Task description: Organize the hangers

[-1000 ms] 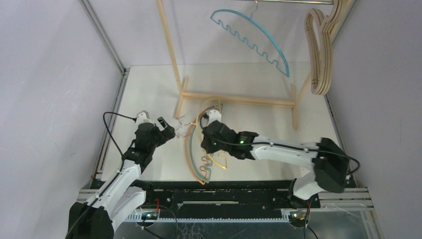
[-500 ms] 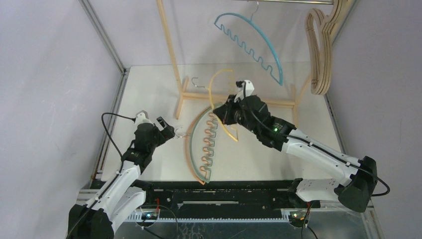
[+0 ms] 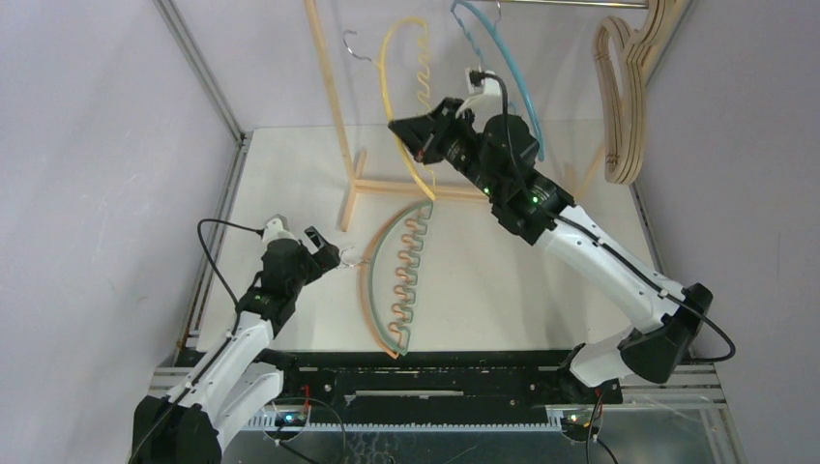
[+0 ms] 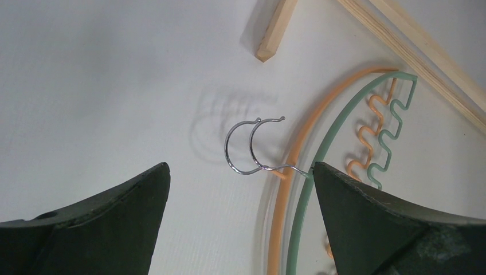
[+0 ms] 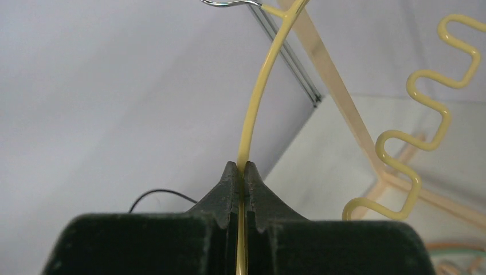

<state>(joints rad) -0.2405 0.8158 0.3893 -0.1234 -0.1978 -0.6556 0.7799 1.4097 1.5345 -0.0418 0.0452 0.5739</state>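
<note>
Holding yellow hanger [image 3: 385,72] up near bar [image 3: 571,3] with right hand [image 5: 242,169] clamped on its arch; counting teal [image 3: 517,87] and wooden [image 3: 619,97] hung, orange [image 4: 274,229] and green [image 4: 296,229] left on worktop [image 3: 483,280] by left hand [image 4: 240,172], fingers apart

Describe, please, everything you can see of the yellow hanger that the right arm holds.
The yellow hanger is a thin arched rod, seemingly coated wire, with a wavy inner edge and a silver metal hook. It is held up clear of the table, near the wooden rack, its hook free in the air. Only the right gripper touches it, shut on the outer arch.
</note>
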